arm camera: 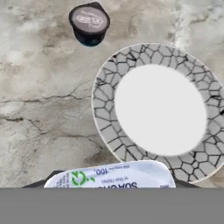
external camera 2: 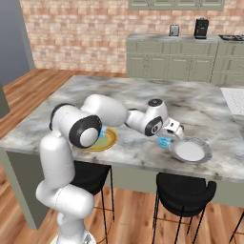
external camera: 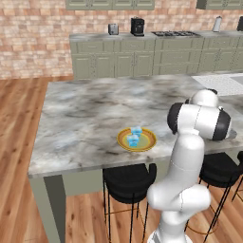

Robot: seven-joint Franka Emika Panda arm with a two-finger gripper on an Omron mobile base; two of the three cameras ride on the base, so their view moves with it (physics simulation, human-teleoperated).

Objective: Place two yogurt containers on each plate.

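Observation:
My gripper [external camera 2: 165, 139] hangs low over the marble island just left of the grey-white plate [external camera 2: 190, 151], shut on a light-blue yogurt container [external camera 2: 164, 141]. In the hand view that container's whitish printed top [arm camera: 111, 176] lies between the fingertips at the bottom, beside the plate's crackle-patterned rim [arm camera: 107, 131]; the plate holds nothing. Another yogurt container [arm camera: 89, 24] stands on the counter beyond the plate. Farther left, the yellow-rimmed plate [external camera: 149, 142] carries two yogurt containers [external camera: 136, 130] [external camera: 133, 140]. My arm partly hides this plate [external camera 2: 112, 140] in the right base view.
The plates lie close to the island's near edge, with black bar stools [external camera: 128, 180] [external camera 2: 183, 188] tucked under it. A white ribbed surface [external camera: 220, 83] sits at the island's far right. Cabinets with appliances line the back wall.

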